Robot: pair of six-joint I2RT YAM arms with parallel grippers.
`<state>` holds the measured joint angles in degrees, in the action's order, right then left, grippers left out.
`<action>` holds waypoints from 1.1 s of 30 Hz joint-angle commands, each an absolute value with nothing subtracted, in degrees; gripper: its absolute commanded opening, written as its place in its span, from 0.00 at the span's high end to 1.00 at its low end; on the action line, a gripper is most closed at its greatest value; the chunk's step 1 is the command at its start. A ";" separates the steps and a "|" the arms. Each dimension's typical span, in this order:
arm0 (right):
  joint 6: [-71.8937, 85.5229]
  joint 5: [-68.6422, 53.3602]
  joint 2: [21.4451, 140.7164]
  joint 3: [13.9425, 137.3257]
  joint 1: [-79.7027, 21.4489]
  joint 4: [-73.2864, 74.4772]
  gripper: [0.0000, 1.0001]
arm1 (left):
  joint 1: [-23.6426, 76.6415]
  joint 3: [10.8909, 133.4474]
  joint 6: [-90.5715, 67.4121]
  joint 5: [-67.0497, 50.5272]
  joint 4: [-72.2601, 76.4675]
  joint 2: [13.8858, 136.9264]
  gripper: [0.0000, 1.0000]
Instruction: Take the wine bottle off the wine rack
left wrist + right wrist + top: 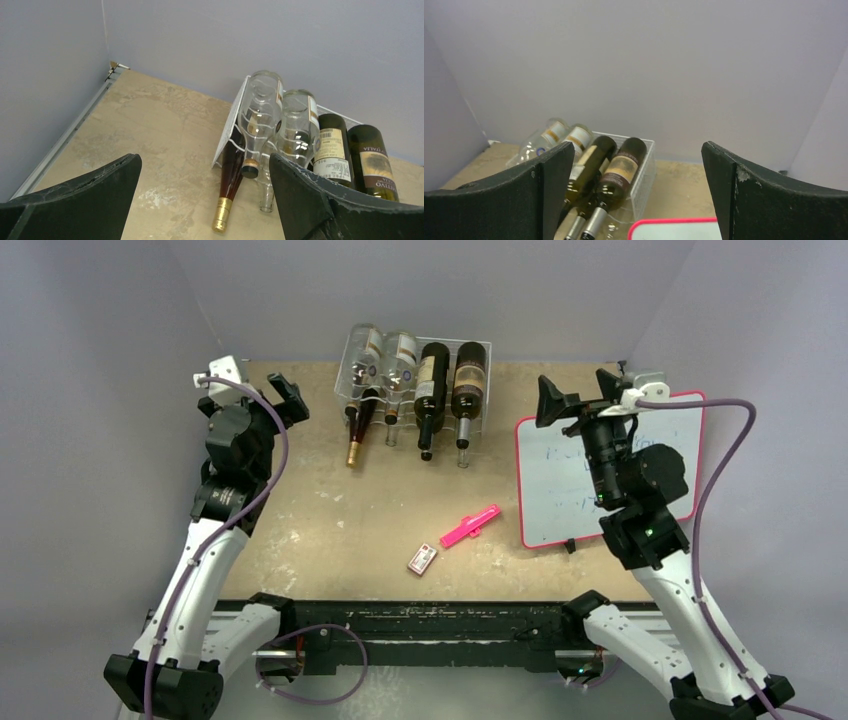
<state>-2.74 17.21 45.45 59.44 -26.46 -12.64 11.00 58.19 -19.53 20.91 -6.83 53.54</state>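
Clear plastic forms the wine rack [229, 135], and I place everything else from it. It stands on the tan worktop [330, 510].

Two dark wine bottles [450, 375] lie side by side in the right half of the rack, with their necks jutting out of its near side. Two clear bottles [277, 120] lie in the left half, on the upper row. Under them rests an amber bottle [231, 172]. Its gold-foiled neck slopes out of the rack's near side toward the worktop. Just beside that neck, a clear bottle neck [266, 197] pokes out the same way. Every bottle I can see is in the rack, and nothing of mine touches any of them.

My left fingers [90, 195] hang to the left of the rack, apart from it. They are spread wide with nothing between them. Through the gap I see the rack's left end and the amber bottle. My right fingers [499, 200] hang to the right of the rack, well apart from it. They too are spread wide and hold nothing, and the two dark bottles show between them.

A whiteboard [560, 480] with a red frame lies flat on the worktop, to the right of the rack and nearer to me. A pink tool [470, 526] lies on the near side of the rack, well apart from it. A small card [423, 558] sits near the tool, farther still from the rack.
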 commanded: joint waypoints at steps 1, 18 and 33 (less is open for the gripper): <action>3.50 11.12 45.05 64.96 -25.35 -11.87 0.00 | 11.09 58.23 -20.21 20.38 0.50 54.01 0.00; 11.31 11.24 45.90 65.71 -24.65 -7.40 0.00 | 14.05 70.94 -22.44 6.89 -9.34 74.55 0.07; 9.05 7.91 47.63 65.35 -24.61 -4.34 0.00 | 14.27 82.29 -22.09 -2.25 -15.52 95.36 0.05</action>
<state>9.80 9.37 49.30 64.38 -24.80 -1.65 14.39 74.67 -21.91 1.19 -13.17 89.60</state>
